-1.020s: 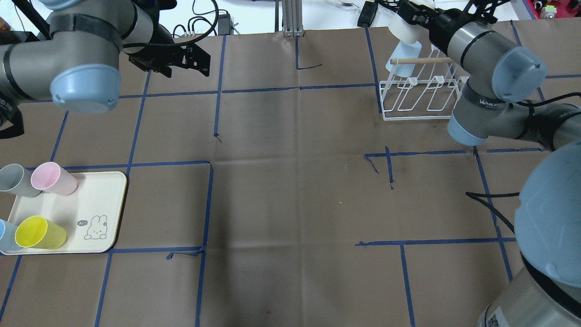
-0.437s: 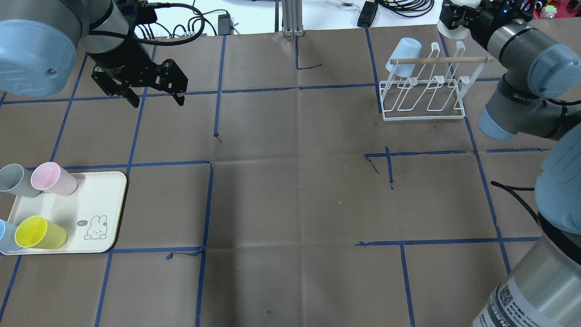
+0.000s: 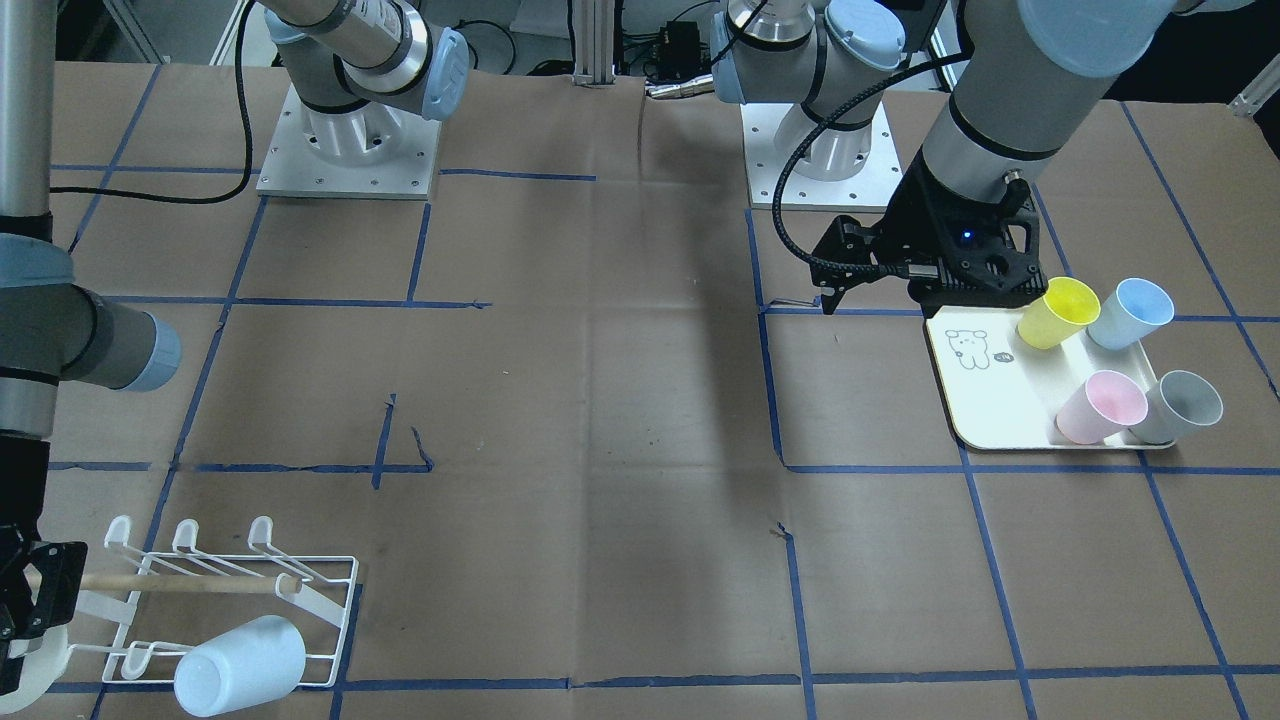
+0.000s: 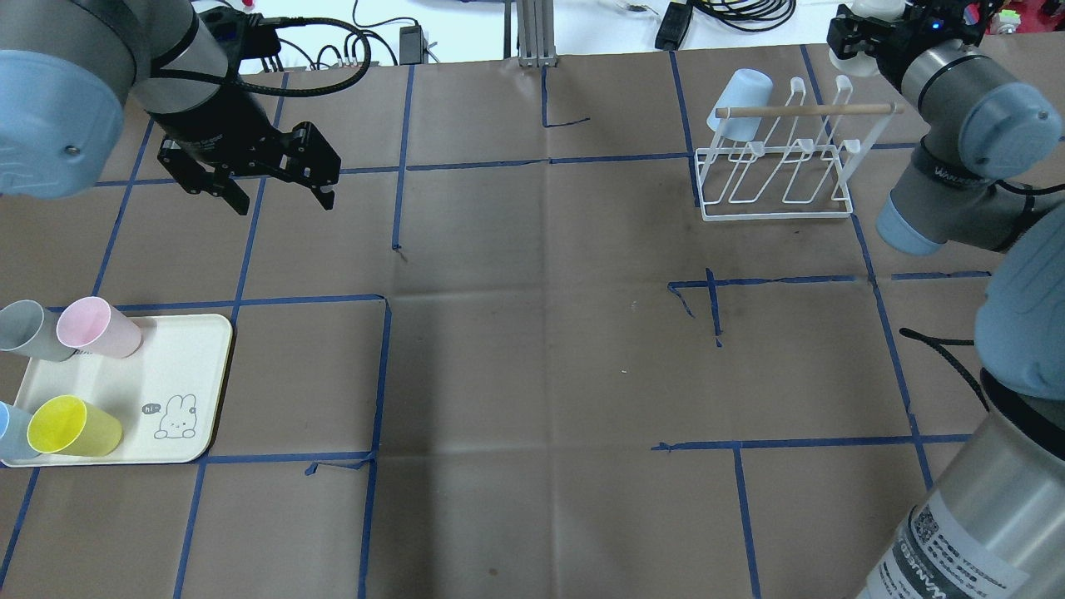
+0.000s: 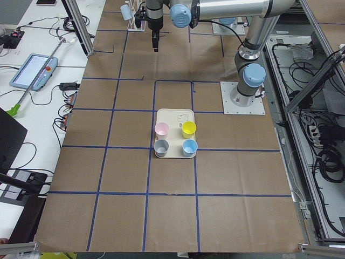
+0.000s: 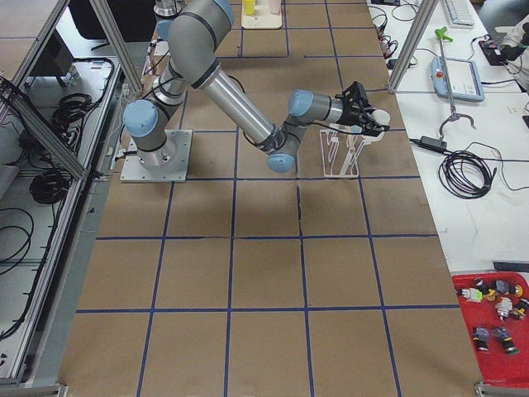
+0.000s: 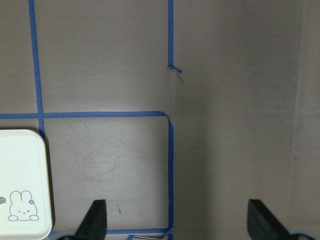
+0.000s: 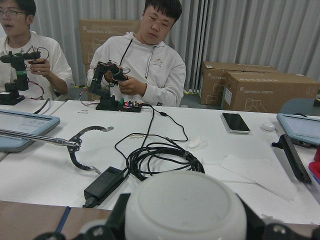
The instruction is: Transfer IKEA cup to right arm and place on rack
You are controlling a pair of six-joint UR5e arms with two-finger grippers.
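Observation:
My right gripper [image 4: 865,21] is shut on a white cup [image 8: 185,212], held bottom-out past the far right end of the white wire rack [image 4: 774,204]. In the front-facing view that gripper [image 3: 20,610] sits at the lower left edge beside the rack [image 3: 335,600]. A light blue cup [image 4: 740,100] hangs upside down on the rack's left end, under the wooden dowel [image 4: 807,109]. My left gripper [image 4: 279,195] is open and empty above the bare table, with its fingertips [image 7: 95,220] spread wide in the left wrist view.
A cream tray [image 4: 166,366] with a bunny drawing lies at the near left. It holds a pink cup [image 4: 91,326], a grey cup [image 4: 25,329], a yellow cup [image 4: 71,426] and a blue cup [image 4: 10,433]. Cables and two operators lie beyond the far edge.
My right gripper has carried the white cup from above the rack's left end to the right, past the rack's far right end. My left gripper has moved nearer and leftward.

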